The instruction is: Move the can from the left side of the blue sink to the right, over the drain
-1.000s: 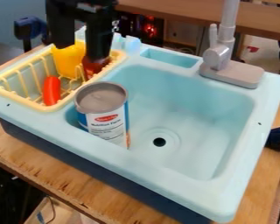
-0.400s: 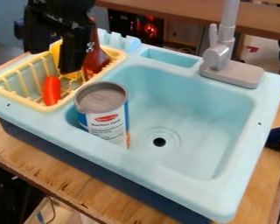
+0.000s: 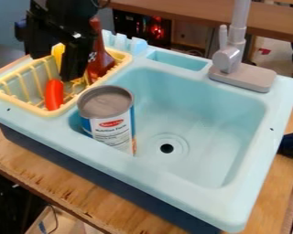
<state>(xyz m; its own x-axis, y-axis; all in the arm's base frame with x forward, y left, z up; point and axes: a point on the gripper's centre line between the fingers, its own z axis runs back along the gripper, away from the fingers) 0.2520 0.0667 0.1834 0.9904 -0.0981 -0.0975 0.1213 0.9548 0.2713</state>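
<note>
At far left, over yellow rack: gripper, fingers spread, nothing pinched AFAICT. Yellow thing in rack, left of dark-red bottle. Prob. light, stiff, bit slippery (toy plastic, I'd guess); best hold: upper edge, w/ opposite faces.

A pale blue toy sink with a round drain hole rests on a wooden table; a grey-topped, labelled can stands in the basin's near left corner; a grey faucet rises from the far rim; behind, a red light glows.
</note>
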